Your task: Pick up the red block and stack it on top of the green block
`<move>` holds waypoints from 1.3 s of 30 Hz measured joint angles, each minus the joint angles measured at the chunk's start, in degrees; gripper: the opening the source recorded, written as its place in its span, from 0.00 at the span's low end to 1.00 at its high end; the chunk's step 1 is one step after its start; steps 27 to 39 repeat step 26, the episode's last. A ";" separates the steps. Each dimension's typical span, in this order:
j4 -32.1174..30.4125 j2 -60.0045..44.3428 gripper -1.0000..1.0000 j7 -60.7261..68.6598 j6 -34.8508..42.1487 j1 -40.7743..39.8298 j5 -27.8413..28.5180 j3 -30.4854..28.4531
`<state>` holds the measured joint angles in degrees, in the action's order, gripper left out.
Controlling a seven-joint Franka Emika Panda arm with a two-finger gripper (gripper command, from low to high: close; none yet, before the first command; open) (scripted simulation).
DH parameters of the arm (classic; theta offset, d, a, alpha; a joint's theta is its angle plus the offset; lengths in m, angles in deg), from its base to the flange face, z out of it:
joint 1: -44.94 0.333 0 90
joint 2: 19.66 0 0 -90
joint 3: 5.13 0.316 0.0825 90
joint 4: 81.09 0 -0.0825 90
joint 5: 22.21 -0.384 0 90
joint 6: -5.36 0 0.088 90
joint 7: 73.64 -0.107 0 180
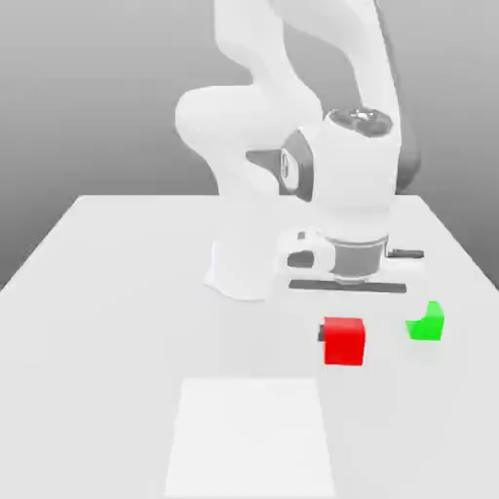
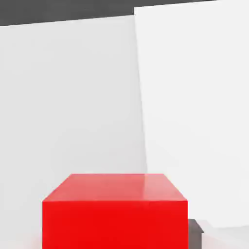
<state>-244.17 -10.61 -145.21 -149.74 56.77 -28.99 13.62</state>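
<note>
Now the gripper (image 1: 343, 336) clamps the red block (image 1: 344, 341) (green block (image 1: 426, 323) just beside).

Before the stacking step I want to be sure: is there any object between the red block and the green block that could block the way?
Nothing visible stands between them. In the exterior view the red block and the green block are apart, with bare white table in the gap. The green block's top is uncovered.
</note>
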 joint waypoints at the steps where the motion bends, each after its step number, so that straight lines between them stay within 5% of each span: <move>1: -0.17 0.88 0.00 -1.65 0.61 1.92 -1.12 1.71; 10: -2.06 4.72 0.00 -15.77 2.50 17.68 -9.66 16.13; 26: -1.99 -10.54 0.00 -35.06 -8.28 8.43 16.79 19.34; 39: -1.99 -10.54 0.00 -35.06 -8.28 8.43 16.79 19.34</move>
